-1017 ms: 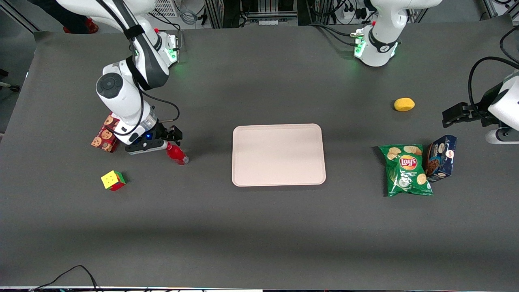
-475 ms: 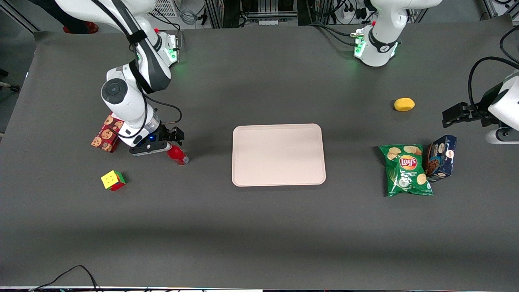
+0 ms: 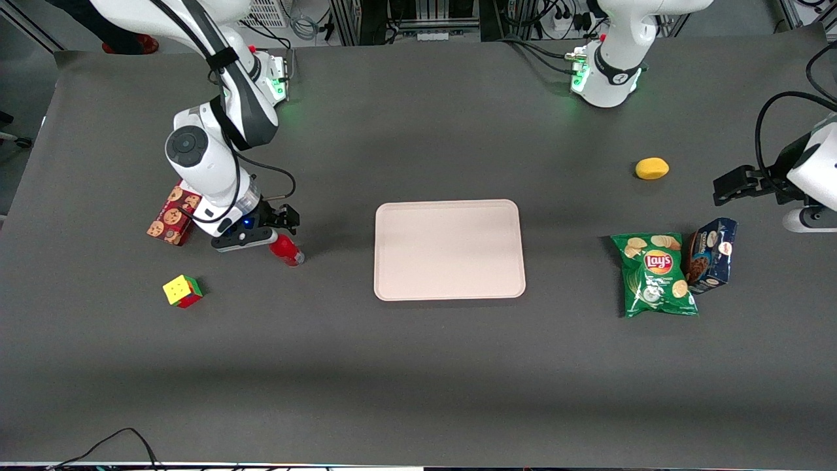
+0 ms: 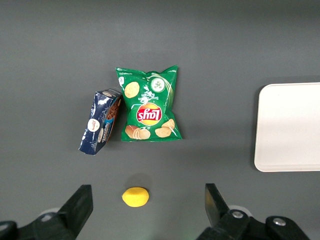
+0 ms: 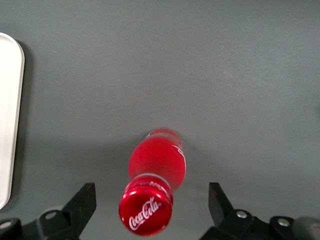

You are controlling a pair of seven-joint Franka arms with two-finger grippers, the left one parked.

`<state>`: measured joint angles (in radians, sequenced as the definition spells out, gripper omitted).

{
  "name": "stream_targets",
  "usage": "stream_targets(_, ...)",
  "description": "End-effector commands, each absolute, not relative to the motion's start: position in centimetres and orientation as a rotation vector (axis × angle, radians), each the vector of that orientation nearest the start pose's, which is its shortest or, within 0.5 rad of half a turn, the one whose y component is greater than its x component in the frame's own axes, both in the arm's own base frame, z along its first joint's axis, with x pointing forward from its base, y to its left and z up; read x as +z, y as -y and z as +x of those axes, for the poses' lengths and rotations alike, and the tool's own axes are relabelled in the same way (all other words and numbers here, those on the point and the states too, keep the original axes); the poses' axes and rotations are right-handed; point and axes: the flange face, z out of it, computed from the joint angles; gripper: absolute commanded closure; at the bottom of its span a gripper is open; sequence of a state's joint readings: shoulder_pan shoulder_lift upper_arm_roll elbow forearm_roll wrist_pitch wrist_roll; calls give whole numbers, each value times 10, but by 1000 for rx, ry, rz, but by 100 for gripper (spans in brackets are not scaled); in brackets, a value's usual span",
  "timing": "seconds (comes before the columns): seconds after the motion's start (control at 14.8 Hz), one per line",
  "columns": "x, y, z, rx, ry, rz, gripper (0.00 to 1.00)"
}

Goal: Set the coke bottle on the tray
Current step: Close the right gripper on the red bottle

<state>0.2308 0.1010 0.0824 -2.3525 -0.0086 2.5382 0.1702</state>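
From the front, the end effector (image 3: 278, 230) hangs low over the coke bottle (image 3: 286, 249), which stands upright on the tabletop (image 3: 418, 366) toward the working arm's end, well apart from the tray (image 3: 449, 249). The tray sits bare in the middle, presumably left free as the drop spot. A cookie box (image 3: 171, 216) and a colour cube (image 3: 182, 290) lie near the bottle, so I judge a top-down approach suits best to avoid them.

The parked arm's wrist view shows a chips bag (image 4: 149, 106), a blue box (image 4: 101, 121) leaning beside it, a yellow lemon-like fruit (image 4: 135, 196) and one end of the tray (image 4: 290, 127); none matter to the grasp.

From the working wrist, the bottle (image 5: 154, 189) is centred between the two fingers (image 5: 84, 204), cap facing the camera. The end effector (image 5: 152, 210) is spread wide, touching nothing, apparently lined up to descend and close on the neck. The tray's rim (image 5: 11, 120) shows off to one side.
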Motion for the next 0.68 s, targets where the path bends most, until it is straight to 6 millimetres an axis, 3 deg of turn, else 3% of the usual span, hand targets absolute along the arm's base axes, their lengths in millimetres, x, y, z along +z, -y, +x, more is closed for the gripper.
stream_targets(0.0,292,-167,502,-134,238,-3098,0)
stream_targets(0.47,287,-168,508,-129,237,-3098,0)
stream_targets(0.61,288,-168,509,-131,235,-3097,5)
